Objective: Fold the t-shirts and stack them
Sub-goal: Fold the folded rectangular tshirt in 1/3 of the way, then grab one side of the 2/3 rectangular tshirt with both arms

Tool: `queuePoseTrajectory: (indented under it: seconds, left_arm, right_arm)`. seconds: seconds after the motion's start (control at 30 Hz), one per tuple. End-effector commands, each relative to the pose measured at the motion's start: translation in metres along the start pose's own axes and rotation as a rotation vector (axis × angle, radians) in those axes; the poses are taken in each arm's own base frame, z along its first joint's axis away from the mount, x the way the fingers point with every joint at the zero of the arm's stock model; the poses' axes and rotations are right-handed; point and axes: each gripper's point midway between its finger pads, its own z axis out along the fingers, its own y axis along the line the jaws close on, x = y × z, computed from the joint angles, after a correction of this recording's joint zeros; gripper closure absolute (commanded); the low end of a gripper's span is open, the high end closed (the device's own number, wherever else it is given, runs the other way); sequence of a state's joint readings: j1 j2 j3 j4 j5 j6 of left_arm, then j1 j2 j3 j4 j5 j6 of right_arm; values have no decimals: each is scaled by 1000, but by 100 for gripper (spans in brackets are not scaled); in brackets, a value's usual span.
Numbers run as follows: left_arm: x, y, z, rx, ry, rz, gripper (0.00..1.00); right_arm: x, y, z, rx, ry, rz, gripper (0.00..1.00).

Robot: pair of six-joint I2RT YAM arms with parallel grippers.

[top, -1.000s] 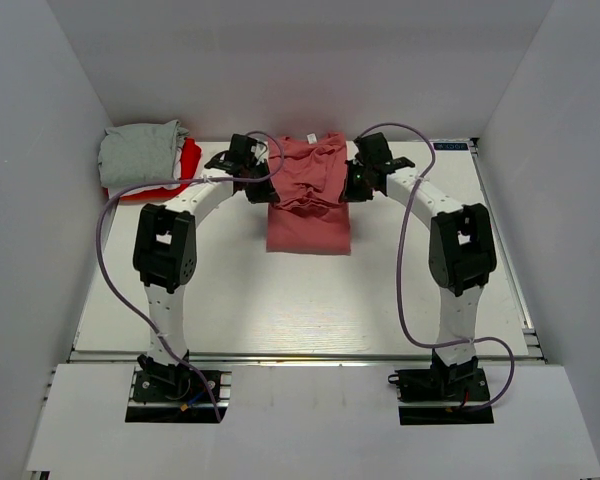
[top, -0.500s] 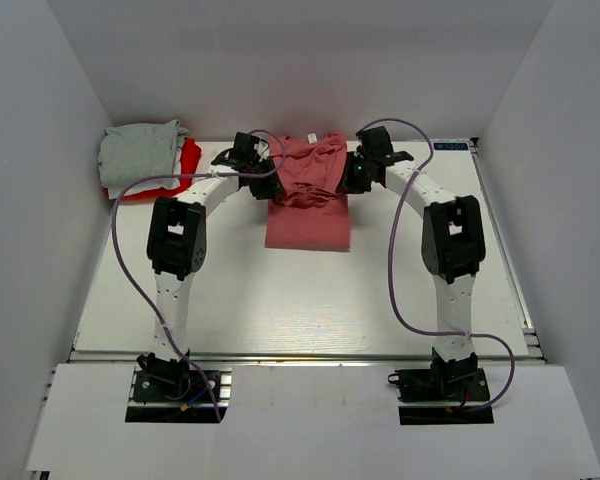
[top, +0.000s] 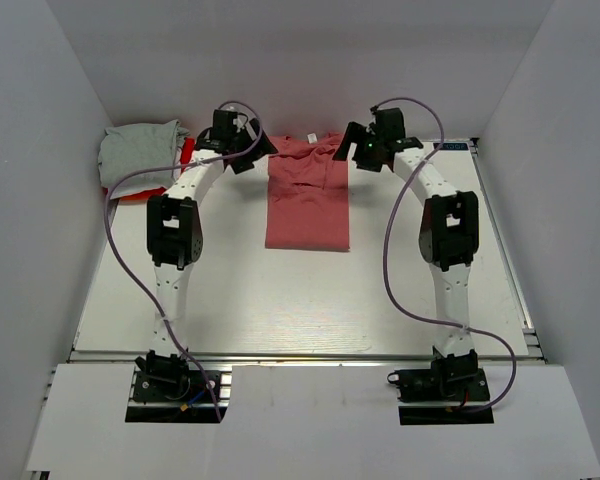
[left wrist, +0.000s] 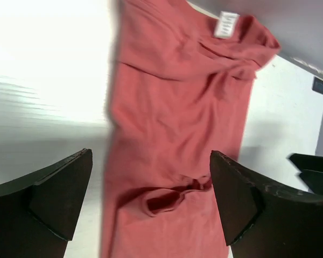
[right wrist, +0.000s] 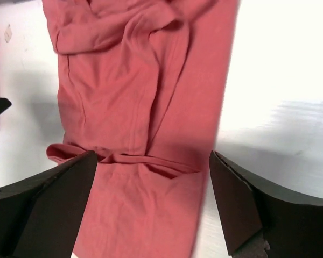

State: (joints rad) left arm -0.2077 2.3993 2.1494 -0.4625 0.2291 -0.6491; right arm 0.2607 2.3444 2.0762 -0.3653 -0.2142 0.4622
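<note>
While both arms stretch toward the far end of the white table [top: 230,290], the left arm [top: 170,235] and the right arm [top: 448,232] bend inward so that their wrists flank the far part of the salmon-pink t-shirt [top: 307,205]. This shirt lies flat near the middle of the table's far half as a long narrow strip, its sides folded in and its round neck toward the back wall. In the wrist views a rumpled ridge of cloth crosses the shirt partway along its length, and the cloth near the neck is creased.

In the far left corner sits a pile, well apart from the pink shirt. A light grey t-shirt [top: 138,150] lies bunched on top, and a bright red t-shirt [top: 189,155] shows beneath it along its right and near edges.

The left gripper [top: 248,152] hovers just beside the pink shirt's far left edge. Its fingers are spread wide and hold nothing. The right gripper [top: 356,149] hangs by the far right edge, likewise released and empty. Each wrist camera looks down between its own dark fingers [left wrist: 59,193] onto the pink cloth.

A small white label [left wrist: 226,24] stands out at the neck
</note>
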Motion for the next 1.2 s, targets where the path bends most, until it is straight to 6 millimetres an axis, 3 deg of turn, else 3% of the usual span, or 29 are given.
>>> queuePoseTrajectory:
  seconds: [0.0, 0.1, 0.13, 0.2, 0.23, 0.27, 0.3, 0.33, 0.37, 0.4, 0.43, 0.5, 0.53, 0.6, 0.63, 0.83, 0.93, 1.0, 1.03, 1.1, 1.17]
  left_arm:
    - [-28, -15, -21, 41, -48, 7, 0]
    - [-24, -24, -47, 83, -55, 79, 0]
    - [-10, -13, -49, 63, -26, 85, 0]
    - [-3, -23, -71, 77, -16, 157, 0]
    - [15, -16, -74, 45, 31, 184, 0]
    - [23, -20, -78, 49, 43, 190, 0]
    - [35, -21, -84, 83, 85, 218, 0]
    - [58, -22, -91, 107, 135, 232, 0]
    - [71, -21, -97, 133, 172, 234, 0]
    - [89, -18, -102, 124, 224, 226, 0]
    - [117, -4, -105, 98, 287, 226, 0]
    - [134, -4, -123, 100, 306, 239, 0]
    - [158, 8, -128, 86, 347, 244, 0]
    - [172, 16, -139, 81, 344, 253, 0]
    - [175, 18, -140, 84, 340, 254, 0]
    - [193, 23, -129, 98, 371, 282, 0]
    - [189, 22, -124, 115, 353, 327, 0]
    - [201, 26, -117, 118, 392, 330, 0]
    - [200, 25, -116, 123, 385, 333, 2]
    - [219, 39, -110, 91, 433, 323, 7]
    - [224, 45, -106, 81, 450, 317, 19]
  right_arm:
    - [-39, 15, -28, -56, -98, -75, 10]
    - [-16, 19, -48, -73, -52, -131, 10]
    - [-9, 27, -66, -97, -46, -151, 10]
    - [35, 6, -65, -70, 55, -126, 10]
    - [45, 9, -82, -79, 64, -147, 10]
    - [38, 14, -89, -88, 43, -157, 10]
    - [74, -4, -88, -58, 116, -129, 10]
    - [70, 8, -107, -90, 88, -148, 10]
    - [77, 8, -112, -103, 97, -148, 10]
    - [109, -9, -112, -81, 156, -124, 10]
    - [107, -1, -127, -99, 138, -125, 10]
    - [141, -12, -131, -91, 203, -75, 10]
    - [155, -2, -140, -146, 238, -51, 10]
    - [159, 5, -142, -187, 227, -27, 10]
    - [178, 3, -141, -211, 265, 18, 10]
    - [183, 7, -126, -250, 270, 28, 10]
    - [183, 4, -117, -236, 280, 23, 10]
    - [191, 1, -110, -231, 304, 34, 10]
    - [195, 0, -109, -228, 312, 35, 10]
    - [204, -3, -102, -221, 339, 51, 10]
    - [209, -4, -99, -227, 349, 50, 12]
